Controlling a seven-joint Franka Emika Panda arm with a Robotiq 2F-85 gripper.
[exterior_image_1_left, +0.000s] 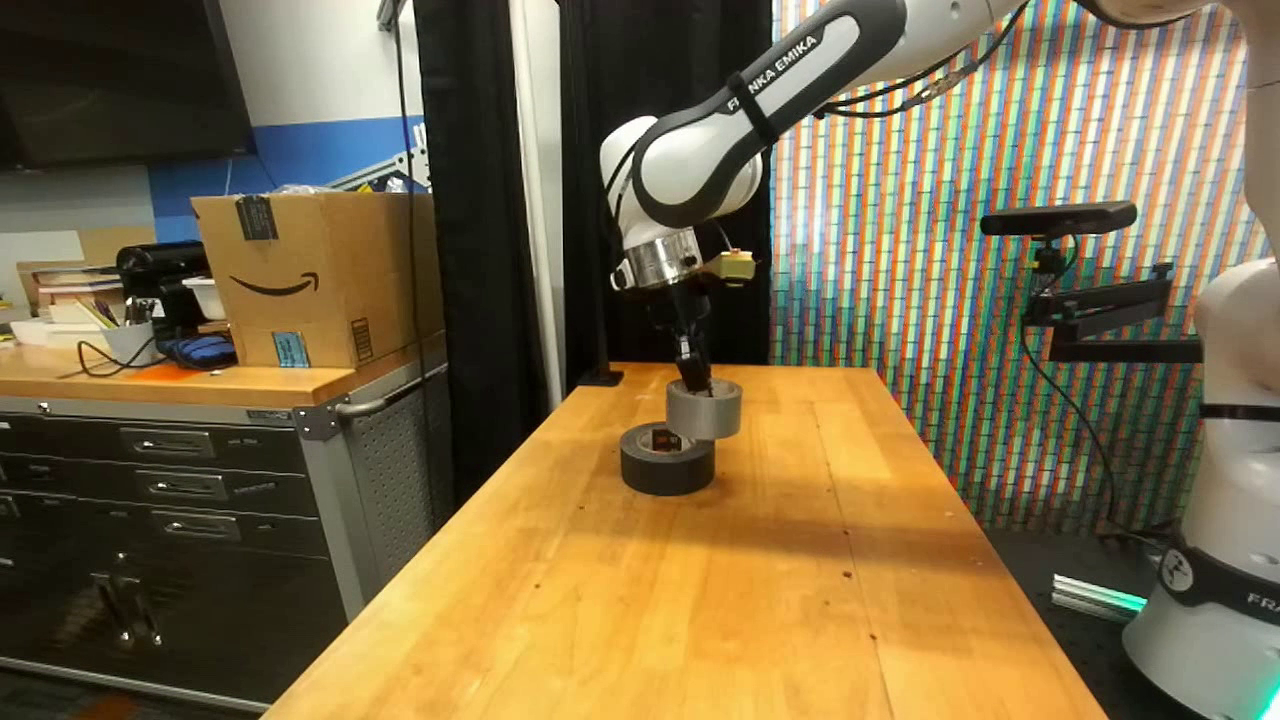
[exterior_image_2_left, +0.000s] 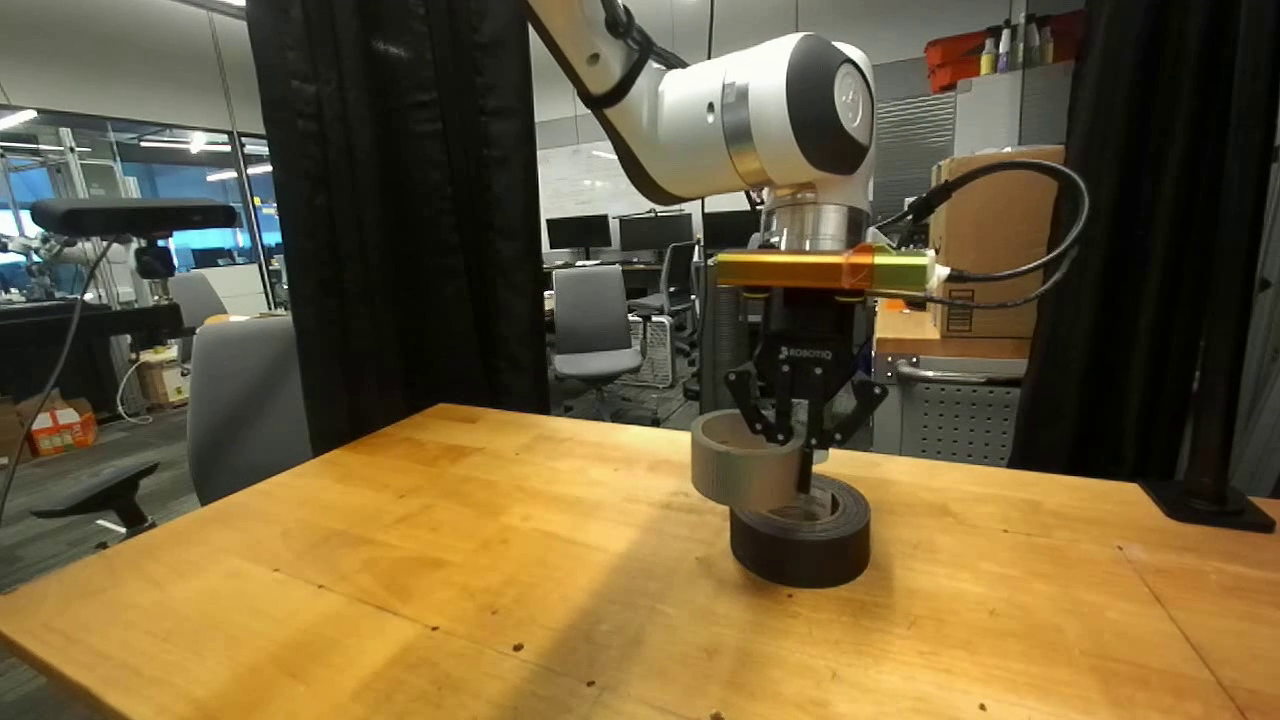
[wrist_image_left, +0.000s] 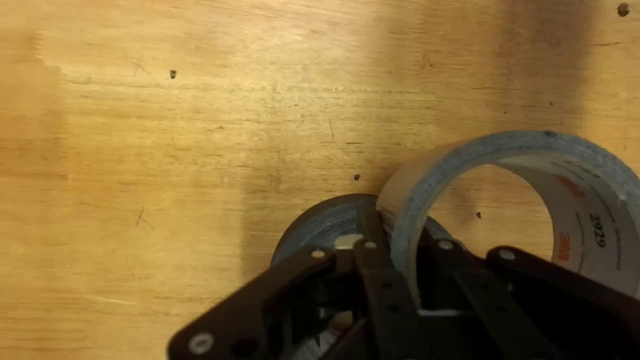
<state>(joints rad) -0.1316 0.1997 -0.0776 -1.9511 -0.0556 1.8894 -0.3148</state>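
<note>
"While the worktop (exterior_image_2_left: 400, 560) stretches below, is the gripper (exterior_image_2_left: 795, 455) closed?"

"Yes, gripping. A black tape roll (exterior_image_2_left: 800, 548) lies flat beneath; clamped by its wall, a silver 3M duct-tape roll (exterior_image_2_left: 743, 472) is held raised, partly over the black one, contact between them unclear."

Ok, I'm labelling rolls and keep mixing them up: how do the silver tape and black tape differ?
Colour: the silver tape is light grey, the black tape dark. State: the silver tape is held up by its wall in the pincer; the black tape lies flat on the table. Winding: the silver tape has a thin band around its core, the black tape a thicker one. Both are round with pale cores.
</note>
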